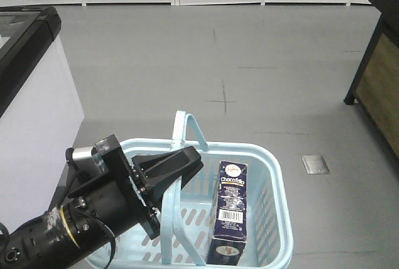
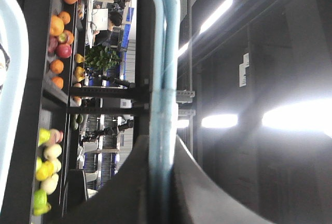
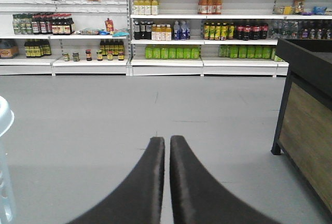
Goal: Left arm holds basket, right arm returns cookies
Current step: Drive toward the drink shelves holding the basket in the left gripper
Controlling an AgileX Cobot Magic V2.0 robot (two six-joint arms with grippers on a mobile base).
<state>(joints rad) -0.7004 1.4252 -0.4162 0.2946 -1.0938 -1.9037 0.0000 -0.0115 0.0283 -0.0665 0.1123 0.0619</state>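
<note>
Cookies [image 1: 230, 210]: long navy Chocofello box, barcode visible, inside light-blue basket [image 1: 240, 147].

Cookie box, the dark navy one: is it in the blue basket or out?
In. The cookie box lies inside the basket, beside its right wall, with the rim encircling it.

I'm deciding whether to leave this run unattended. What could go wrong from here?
1. The left gripper clamps both hoop handles, so the basket may swing or tilt as weight shifts.
2. The cookies lie lengthwise inside the basket; a jolt could slide them.
3. The right gripper is shut and empty, aimed at the shelves; it must open and turn before reaching in, and could knock the held handles.
</note>
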